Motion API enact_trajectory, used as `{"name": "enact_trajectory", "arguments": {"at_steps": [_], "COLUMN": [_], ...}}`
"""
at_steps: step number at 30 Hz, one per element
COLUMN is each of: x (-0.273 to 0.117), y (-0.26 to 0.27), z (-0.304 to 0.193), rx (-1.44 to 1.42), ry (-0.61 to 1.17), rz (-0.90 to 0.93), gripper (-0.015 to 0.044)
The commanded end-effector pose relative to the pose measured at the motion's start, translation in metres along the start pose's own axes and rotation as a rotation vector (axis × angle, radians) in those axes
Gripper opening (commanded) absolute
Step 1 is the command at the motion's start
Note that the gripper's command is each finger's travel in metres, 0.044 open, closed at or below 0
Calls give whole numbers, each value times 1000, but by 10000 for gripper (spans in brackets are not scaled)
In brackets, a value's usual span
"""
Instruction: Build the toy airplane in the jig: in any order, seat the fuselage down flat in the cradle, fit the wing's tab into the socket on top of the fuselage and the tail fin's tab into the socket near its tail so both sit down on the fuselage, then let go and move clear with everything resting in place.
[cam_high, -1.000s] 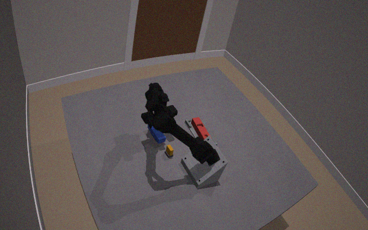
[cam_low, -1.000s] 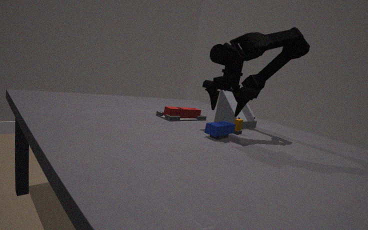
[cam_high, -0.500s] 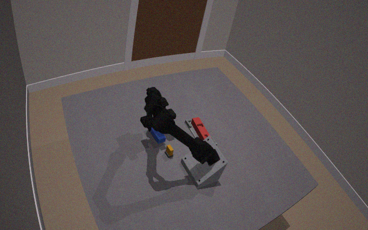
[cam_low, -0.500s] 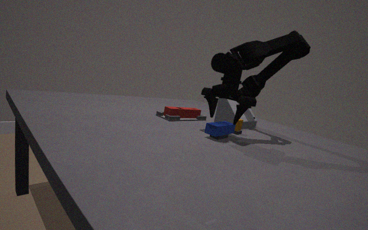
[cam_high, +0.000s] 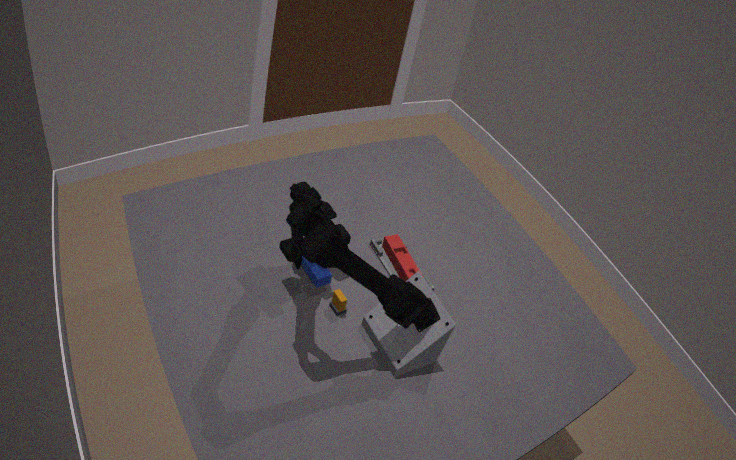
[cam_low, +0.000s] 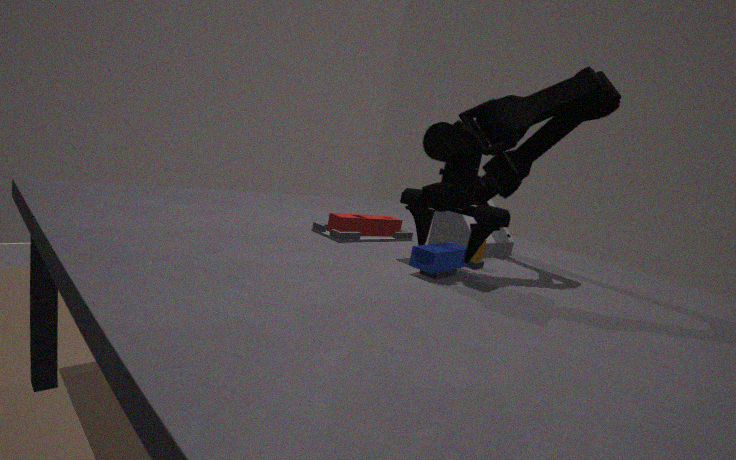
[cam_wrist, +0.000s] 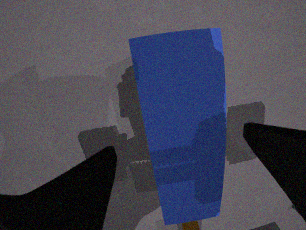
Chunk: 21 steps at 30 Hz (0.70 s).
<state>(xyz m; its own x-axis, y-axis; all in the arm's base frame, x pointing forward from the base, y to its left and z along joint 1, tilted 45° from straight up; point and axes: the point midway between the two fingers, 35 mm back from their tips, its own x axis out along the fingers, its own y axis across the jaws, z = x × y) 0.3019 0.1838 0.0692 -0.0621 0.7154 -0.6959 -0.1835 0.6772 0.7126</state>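
Observation:
The red fuselage (cam_high: 404, 264) (cam_low: 363, 225) lies in the grey jig (cam_low: 345, 236), with dark sockets on its upper side; it looks level. The blue wing (cam_high: 318, 273) (cam_low: 435, 260) (cam_wrist: 182, 90) stands apart from the jig, raised on a small dark piece. The orange tail fin (cam_high: 339, 298) (cam_low: 478, 253) (cam_wrist: 190, 226) stands upright on a dark base, just beyond one end of the wing. My gripper (cam_low: 445, 253) (cam_wrist: 181, 142) is open and empty, pointing down over the wing. Its fingertips are on either side of the wing, with a gap on both sides in the wrist view.
The arm's grey wedge-shaped base (cam_high: 428, 347) stands close to the jig and the tail fin. The arm reaches from it above the table and hides part of the wing in the top view. A dark table edge (cam_low: 86, 303) runs down the left of the exterior view.

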Motion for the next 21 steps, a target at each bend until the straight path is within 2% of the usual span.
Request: {"name": "enact_trajectory", "arguments": {"at_steps": [1, 6, 15, 21], "x": [8, 14, 14, 14], "y": [-2, -2, -2, -2], "z": [-2, -2, -2, -2], "rx": [8, 8, 8, 8], "ry": [7, 7, 7, 7], "rz": [-4, -3, -3, -3], "gripper": [440, 440, 204, 164]}}
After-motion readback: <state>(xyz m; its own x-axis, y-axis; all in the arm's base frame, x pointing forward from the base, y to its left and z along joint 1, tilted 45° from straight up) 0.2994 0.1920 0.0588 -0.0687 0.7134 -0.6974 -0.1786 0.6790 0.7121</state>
